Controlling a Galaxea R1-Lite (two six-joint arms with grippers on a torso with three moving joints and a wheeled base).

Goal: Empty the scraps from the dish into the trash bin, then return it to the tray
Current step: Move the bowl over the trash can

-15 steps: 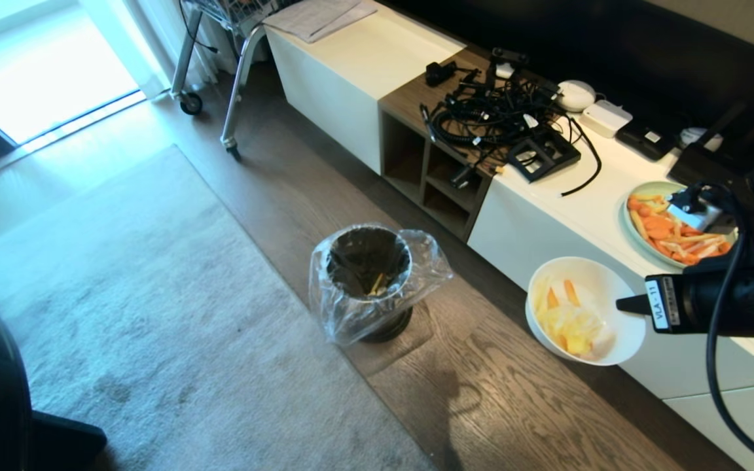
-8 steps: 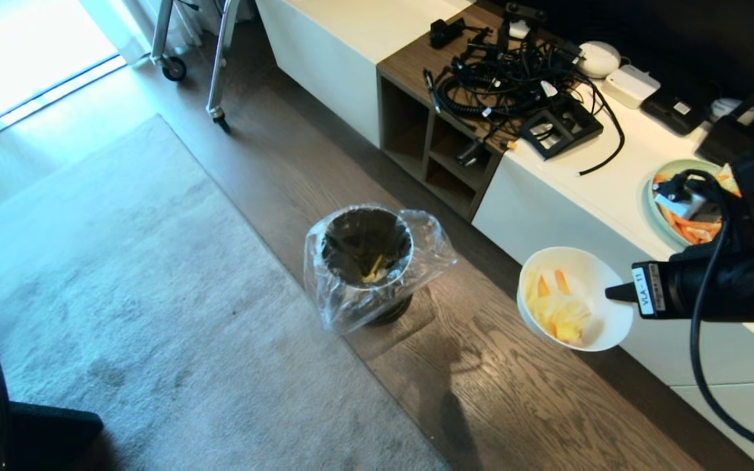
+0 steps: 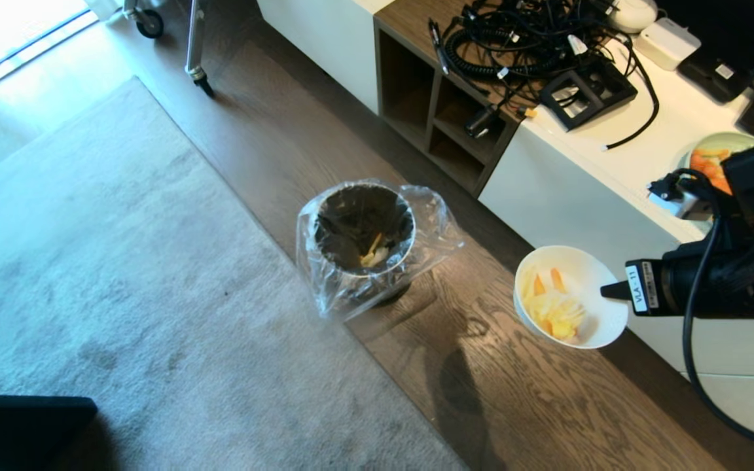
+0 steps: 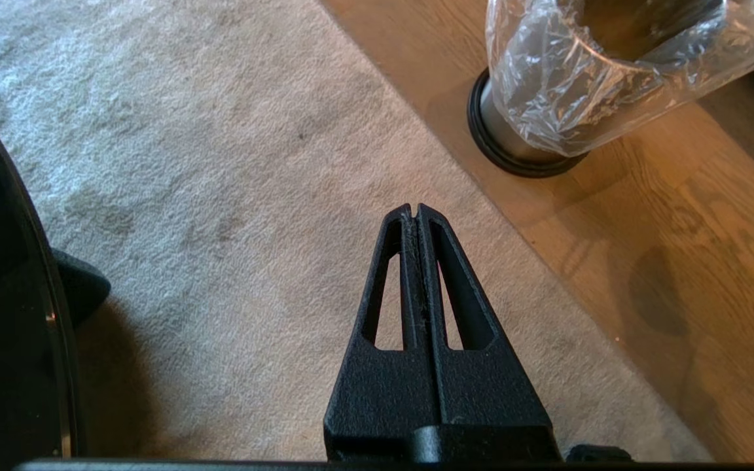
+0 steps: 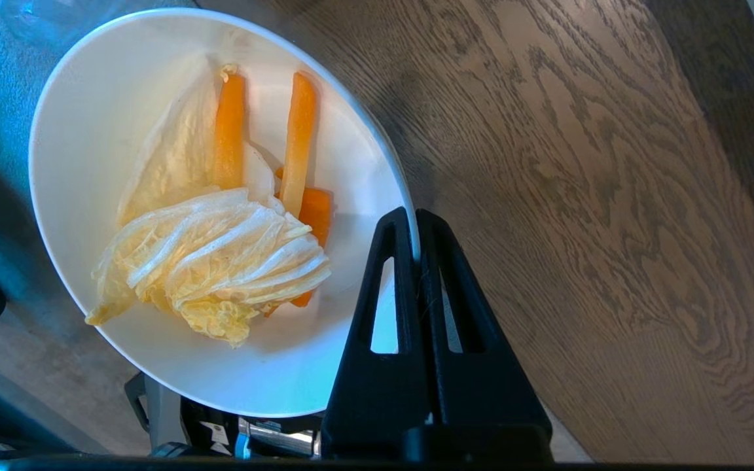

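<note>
At the head view's right, the right gripper [image 3: 606, 291], jaws pinched on the rim of the deep cream-white dish [image 3: 570, 296], holds it level so the yellow-and-orange scraps [image 3: 554, 307] stay in, short of the plastic-lined steel trash bin [image 3: 365, 239] at centre; the left gripper [image 4: 414, 212], jaws pressed together, idles over the carpet.

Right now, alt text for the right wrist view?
The right gripper is pinching the rim of a glossy cream-white round bowl of pale cabbage and orange carrot scraps, above dark wood-grain flooring.
</note>
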